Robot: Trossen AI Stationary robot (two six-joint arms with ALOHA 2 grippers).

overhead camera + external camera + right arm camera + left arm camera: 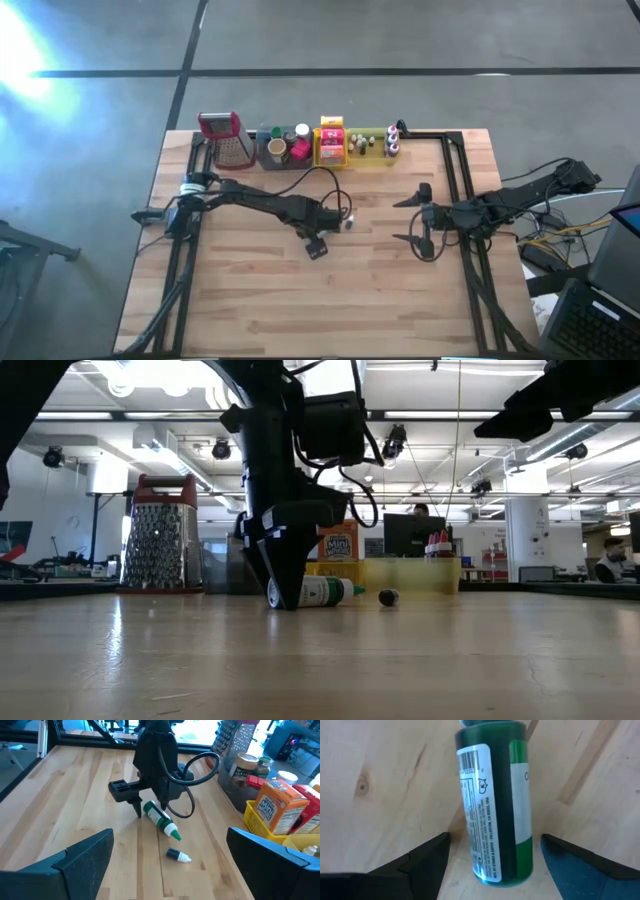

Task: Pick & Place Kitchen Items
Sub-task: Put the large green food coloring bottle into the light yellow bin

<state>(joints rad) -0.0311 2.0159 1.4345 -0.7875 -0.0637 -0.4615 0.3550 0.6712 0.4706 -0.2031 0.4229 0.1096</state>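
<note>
- Green bottle (pixel 497 805) lying on its side on the counter (pixel 330 290), between the spread fingers of the left tool (pixel 150 810)
- Small dark-capped bottle (pixel 178 855) just beside the green bottle's tip
- Right tool (pixel 422 222) spread wide, well apart from it

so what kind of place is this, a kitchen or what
Probably a robotics lab or open workshop, not a kitchen: a wooden table on bare concrete, ceiling lights and monitors behind, a laptop beside the table.

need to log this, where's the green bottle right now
The green bottle lies on its side near the middle of the table, between the left gripper's open fingers, with a small dark-capped bottle loose beside it.
</note>
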